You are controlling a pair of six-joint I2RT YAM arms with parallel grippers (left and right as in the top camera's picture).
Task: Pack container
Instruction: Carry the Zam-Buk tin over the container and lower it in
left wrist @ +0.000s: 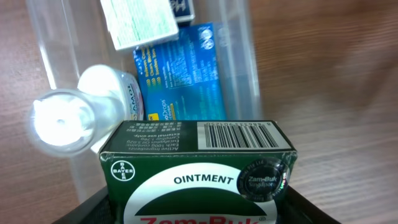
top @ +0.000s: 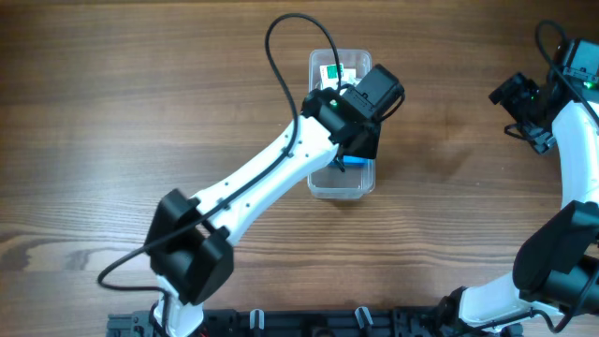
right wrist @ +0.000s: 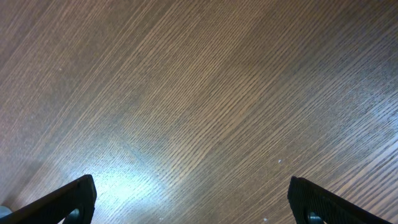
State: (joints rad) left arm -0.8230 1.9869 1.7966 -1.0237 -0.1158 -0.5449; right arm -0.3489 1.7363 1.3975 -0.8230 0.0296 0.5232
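Note:
The clear plastic container [top: 339, 187] stands at the table's middle; in the left wrist view its wall [left wrist: 245, 74] is see-through. Inside lie a blue box [left wrist: 183, 74], a white-labelled box [left wrist: 140, 22] and a small clear spray bottle [left wrist: 81, 112]. My left gripper [top: 348, 150] hangs over the container, shut on a green ointment box [left wrist: 199, 171] held above the contents. My right gripper [right wrist: 193, 199] is open and empty over bare wood at the far right [top: 524, 98].
The wooden table [top: 112, 112] surrounds the container. A black cable [top: 281, 56] loops from the left arm over the container's far end. A dark rail [top: 309, 323] runs along the front edge.

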